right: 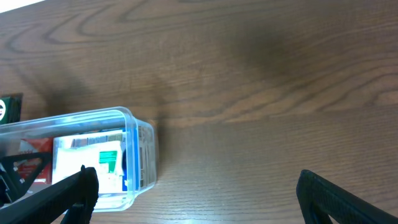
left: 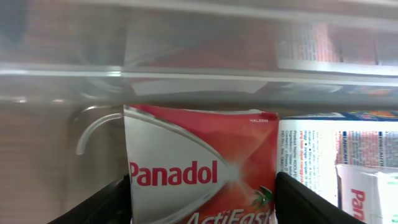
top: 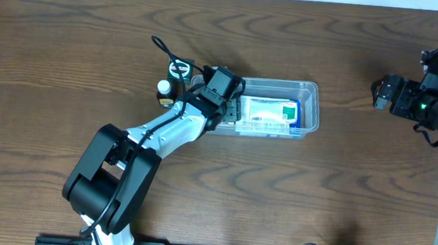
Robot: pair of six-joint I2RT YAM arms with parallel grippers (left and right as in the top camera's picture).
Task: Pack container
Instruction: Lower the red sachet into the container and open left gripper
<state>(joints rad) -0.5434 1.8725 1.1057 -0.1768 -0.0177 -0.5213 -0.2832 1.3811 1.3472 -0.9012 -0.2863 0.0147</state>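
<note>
The clear plastic container (top: 313,89) lies at the table's middle; it also shows in the left wrist view (left: 186,74) and the right wrist view (right: 127,117). A blue, white and green carton (top: 271,112) lies inside it. My left gripper (top: 224,101) reaches into the container's left end and is shut on a red Panadol box (left: 199,155), its fingers (left: 202,208) against both sides of the box. The overhead view hides that box under the gripper. My right gripper (top: 378,93) is open and empty above bare table, far to the right of the container (right: 196,193).
A small bottle with a white cap (top: 163,87) and a dark item with a green mark (top: 178,70) stand just left of the container, beside my left arm. The table is brown wood.
</note>
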